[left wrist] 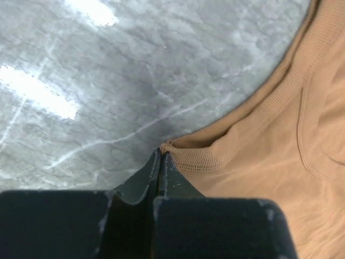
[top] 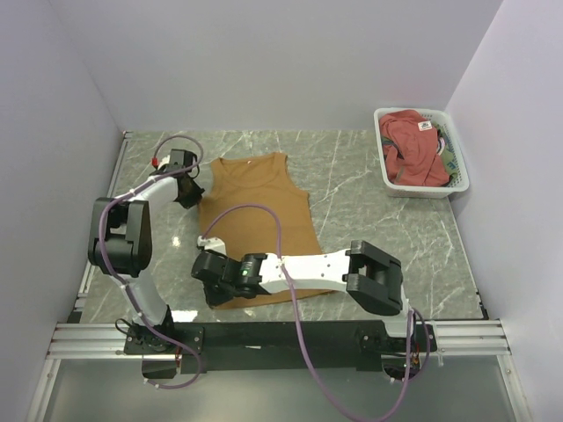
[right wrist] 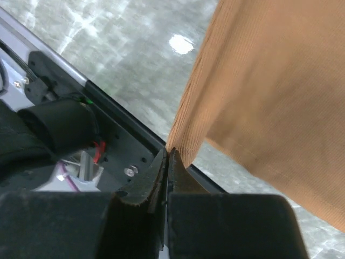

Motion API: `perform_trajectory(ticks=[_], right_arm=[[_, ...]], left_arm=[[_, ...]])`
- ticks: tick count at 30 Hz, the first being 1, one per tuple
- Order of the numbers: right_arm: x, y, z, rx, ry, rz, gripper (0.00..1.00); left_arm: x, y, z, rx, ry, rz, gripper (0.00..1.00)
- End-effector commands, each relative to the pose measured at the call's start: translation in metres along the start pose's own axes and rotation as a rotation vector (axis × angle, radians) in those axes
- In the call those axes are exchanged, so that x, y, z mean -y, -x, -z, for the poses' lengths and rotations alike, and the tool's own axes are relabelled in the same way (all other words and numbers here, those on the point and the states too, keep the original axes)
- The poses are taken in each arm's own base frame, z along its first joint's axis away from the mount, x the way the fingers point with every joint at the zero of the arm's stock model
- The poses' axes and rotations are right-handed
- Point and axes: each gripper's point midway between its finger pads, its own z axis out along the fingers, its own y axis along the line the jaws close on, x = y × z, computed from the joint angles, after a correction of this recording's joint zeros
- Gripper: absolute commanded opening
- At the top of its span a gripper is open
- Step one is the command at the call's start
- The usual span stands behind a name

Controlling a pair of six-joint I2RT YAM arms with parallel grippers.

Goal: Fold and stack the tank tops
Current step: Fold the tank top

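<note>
The tan-brown tank top lies spread on the marble table, neck towards the back. My left gripper is shut on its left armhole edge; the left wrist view shows the ribbed trim pinched at the fingertips. My right gripper is shut on the bottom left hem corner, lifted a little above the table. The rust-red tank top lies bunched in the white mesh basket at the back right.
The right arm's links lie across the lower part of the tan top. Grey walls close in the left, back and right. The metal rail runs along the near edge. Purple cables loop over the cloth.
</note>
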Motion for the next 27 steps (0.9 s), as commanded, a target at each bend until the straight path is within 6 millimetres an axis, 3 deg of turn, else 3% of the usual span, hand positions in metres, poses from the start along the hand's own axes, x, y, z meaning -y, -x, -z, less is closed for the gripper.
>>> perform_trajectory(ticks=[1,2,3,4,7,8,9,14,18,27], right_arm=[[0.005,0.008,0.023,0.02,0.047,-0.035,0.0],[0.008,0.011,0.025,0.036,0.057,-0.05,0.0],[0.022,0.001,0.023,0.021,0.036,-0.063,0.0],[0.025,0.01,0.034,0.048,0.049,-0.082,0.0],[0.047,0.002,0.038,0.061,0.026,-0.111,0.0],[0.048,0.008,0.046,0.086,0.041,-0.126,0.0],[0.061,-0.001,0.044,0.079,0.018,-0.143,0.0],[0.082,-0.007,0.054,0.108,0.008,-0.2,0.0],[0.107,-0.019,0.058,0.12,-0.026,-0.238,0.0],[0.133,-0.034,0.063,0.137,-0.046,-0.29,0.0]], left_arm=[[0.032,0.021,0.023,0.079,-0.065,-0.034,0.0],[0.04,0.023,0.026,0.088,-0.076,-0.038,0.01],[0.049,0.016,0.027,0.086,-0.085,-0.055,0.01],[0.056,0.013,0.029,0.087,-0.094,-0.06,0.01],[0.081,0.002,0.035,0.088,-0.122,-0.085,0.01],[0.091,0.003,0.039,0.093,-0.136,-0.089,0.01],[0.1,-0.009,0.036,0.078,-0.142,-0.108,0.01],[0.14,-0.031,0.035,0.058,-0.18,-0.153,0.01],[0.159,-0.059,0.028,0.027,-0.194,-0.192,0.01],[0.173,-0.084,0.024,-0.003,-0.221,-0.221,0.01]])
